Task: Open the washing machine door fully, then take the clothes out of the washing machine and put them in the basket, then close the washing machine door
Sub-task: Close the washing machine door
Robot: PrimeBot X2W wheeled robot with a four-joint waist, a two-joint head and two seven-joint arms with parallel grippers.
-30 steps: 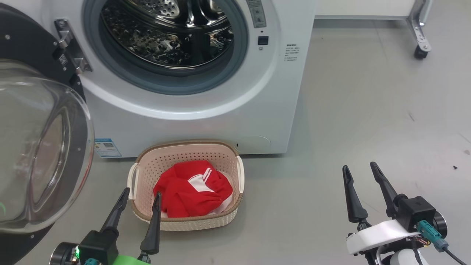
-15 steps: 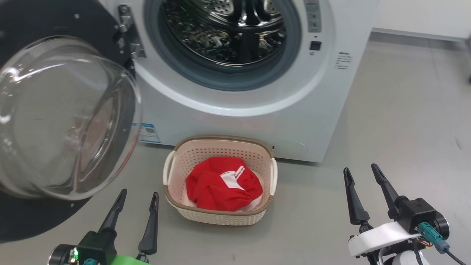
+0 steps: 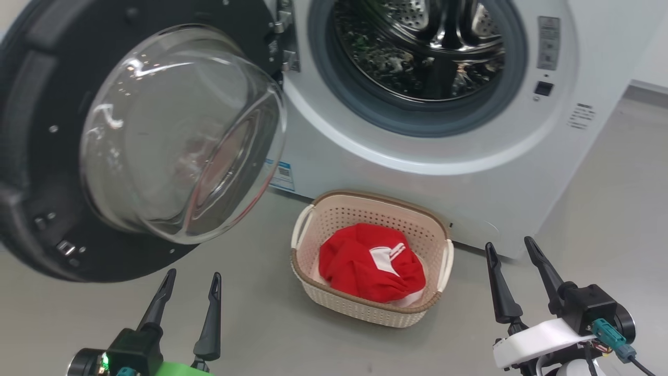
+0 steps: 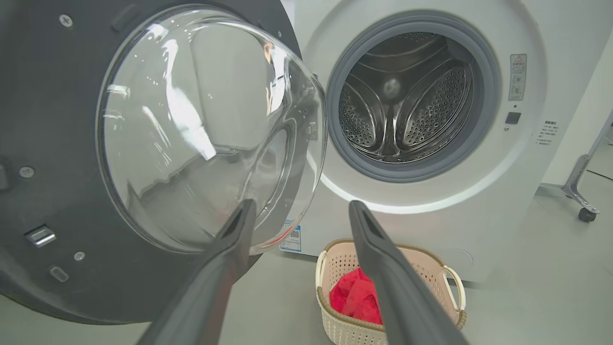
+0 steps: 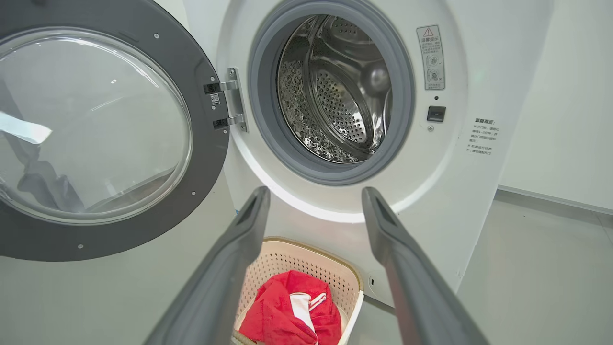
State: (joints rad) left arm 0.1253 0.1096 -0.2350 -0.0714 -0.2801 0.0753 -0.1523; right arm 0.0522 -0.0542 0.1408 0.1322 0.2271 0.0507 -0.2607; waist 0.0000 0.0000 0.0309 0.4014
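**dan_k:** Head camera swung round since a second ago, that's about it. Everything slid toward the right of the head view, and nothing on the grey floor [image 3: 261, 334] itself changed place.

**mori77:** So where's everything sitting?

**dan_k:** Big white boxy front-loading washing machine [image 3: 469, 177] at the back, with its grey-ringed steel drum [image 3: 417, 47] open to view. Its large round black-rimmed door [image 3: 47, 156] with the bulging clear glass bowl [image 3: 172, 136] is swung wide open on the metal hinge [image 3: 286, 52] at the machine's left side. The small cream perforated plastic basket [image 3: 360, 312] with the brown rim stands on the floor just in front of the machine's lower front edge. The bright red garment [image 3: 365, 261] with white trim lies bunched up inside it.

**mori77:** And the pincers?

**dan_k:** The left gripper [image 3: 193, 273] is low at the left, near the door's bottom rim but not touching it. Its long dark fingers are spread and it's got nothing in them. The right gripper [image 3: 509, 243] is at the lower right over bare floor, just right of the basket and apart from it. It's released too, and empty.
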